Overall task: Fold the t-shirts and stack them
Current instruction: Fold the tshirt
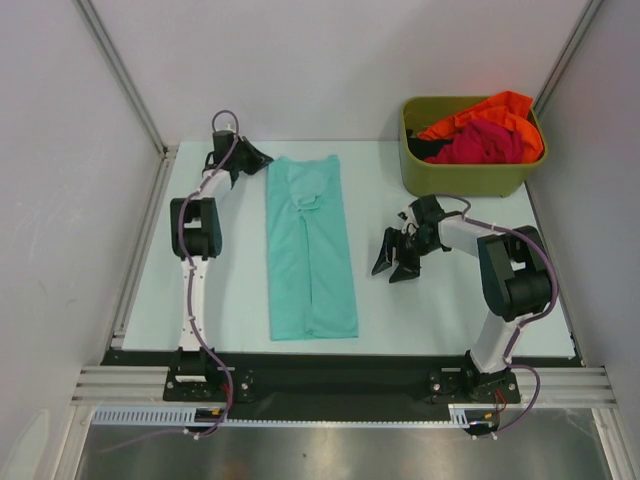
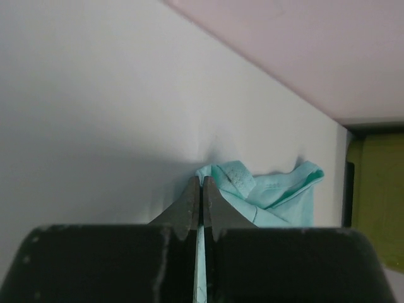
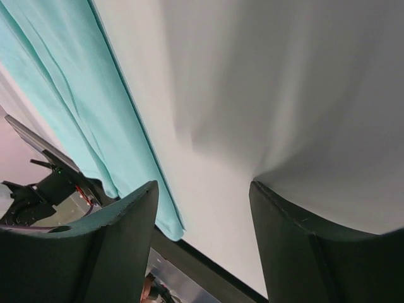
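The table [image 1: 430,320] is a pale, smooth sheet inside a white box. Plain walls [image 1: 300,60] stand at the back and both sides, with metal posts slanting up at the corners. A dark strip and a metal rail [image 1: 340,385] carry the arm bases along the near edge.

The left gripper [image 2: 201,189] is pinched shut on the far left corner of the teal shirt [image 1: 310,250], and a thin line of teal cloth shows between its fingers. From that grip the shirt runs back toward the bases as one long narrow strip. It is folded lengthwise and lies flat with soft creases, with the neck opening at the end nearest the gripper and the hem at the other. To the right of the fingertips, the ribbed collar edge bunches up a little.

The right gripper [image 1: 393,268] stands wide with nothing held, low over bare table. The shirt's right edge lies to its left, near but apart. Beyond it and to its right sits the bin [image 1: 470,180] against the far right corner, holding the orange shirt [image 1: 500,108] and the red shirt [image 1: 485,145] in a loose heap, orange on top.

The back wall is close beyond the left gripper. There is open table to its left, and more between the right gripper and the near edge.
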### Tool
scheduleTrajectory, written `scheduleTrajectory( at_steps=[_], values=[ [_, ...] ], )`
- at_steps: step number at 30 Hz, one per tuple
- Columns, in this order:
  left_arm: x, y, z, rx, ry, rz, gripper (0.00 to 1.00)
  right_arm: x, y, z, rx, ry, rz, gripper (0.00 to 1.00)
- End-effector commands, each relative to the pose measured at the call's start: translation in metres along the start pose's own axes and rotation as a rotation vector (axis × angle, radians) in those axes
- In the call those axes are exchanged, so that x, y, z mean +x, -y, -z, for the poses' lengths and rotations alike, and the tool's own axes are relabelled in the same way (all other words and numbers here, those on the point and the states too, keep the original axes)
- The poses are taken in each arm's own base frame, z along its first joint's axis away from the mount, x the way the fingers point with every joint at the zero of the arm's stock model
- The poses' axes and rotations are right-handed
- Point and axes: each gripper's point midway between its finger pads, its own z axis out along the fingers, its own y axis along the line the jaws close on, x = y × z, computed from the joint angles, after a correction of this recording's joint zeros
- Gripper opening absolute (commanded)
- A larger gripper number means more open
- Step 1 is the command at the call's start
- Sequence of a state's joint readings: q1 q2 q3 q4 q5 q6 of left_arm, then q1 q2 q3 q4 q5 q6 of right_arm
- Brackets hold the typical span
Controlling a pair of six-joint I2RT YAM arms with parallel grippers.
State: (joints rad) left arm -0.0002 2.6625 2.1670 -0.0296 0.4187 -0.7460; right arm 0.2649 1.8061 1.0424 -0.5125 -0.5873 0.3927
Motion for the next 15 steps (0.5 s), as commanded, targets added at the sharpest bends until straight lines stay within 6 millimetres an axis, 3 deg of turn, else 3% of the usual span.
scheduleTrajectory(
  at_steps=[1,3,4,5,6,7,8,10,11,12,13,14,15],
  values=[
    [-0.032,0.057,-0.010,0.153,0.085,-0.052,0.00,-0.001,-0.008,0.009,-0.023,0.038,-0.005,0.66],
    [-0.037,0.063,-0.005,0.155,0.087,-0.050,0.11,-0.001,-0.016,0.013,-0.051,0.062,-0.020,0.66],
    [-0.041,0.060,-0.001,0.122,0.097,-0.049,0.31,-0.001,-0.019,0.012,-0.062,0.070,-0.018,0.66],
    [-0.052,0.071,0.017,0.086,0.120,-0.093,0.42,0.003,-0.019,0.011,-0.065,0.064,-0.034,0.67],
    [-0.052,0.054,0.026,-0.038,0.124,-0.085,0.65,0.006,-0.019,0.009,-0.069,0.054,-0.039,0.68],
    [-0.045,0.042,0.037,-0.103,0.103,-0.113,0.68,0.011,-0.020,0.006,-0.074,0.044,-0.037,0.69],
    [-0.063,0.058,0.064,-0.124,0.139,-0.134,0.69,0.013,-0.021,0.005,-0.075,0.038,-0.041,0.70],
    [-0.050,0.044,0.093,-0.235,0.085,-0.154,0.71,0.016,-0.023,0.004,-0.075,0.041,-0.026,0.74],
    [-0.053,0.040,0.108,-0.300,0.102,-0.169,0.71,0.021,-0.025,0.002,-0.069,0.031,-0.018,0.75],
    [-0.060,0.059,0.142,-0.322,0.118,-0.185,0.71,0.022,-0.026,0.003,-0.066,0.033,-0.011,0.77],
    [-0.039,0.039,0.155,-0.386,0.070,-0.186,0.71,0.027,-0.026,0.003,-0.061,0.019,-0.014,0.77],
    [-0.034,0.042,0.173,-0.406,0.077,-0.187,0.70,0.031,-0.030,0.002,-0.065,0.010,-0.004,0.77],
    [-0.041,0.071,0.207,-0.358,0.135,-0.199,0.68,0.037,-0.031,0.003,-0.067,0.005,-0.007,0.77]
  ],
)
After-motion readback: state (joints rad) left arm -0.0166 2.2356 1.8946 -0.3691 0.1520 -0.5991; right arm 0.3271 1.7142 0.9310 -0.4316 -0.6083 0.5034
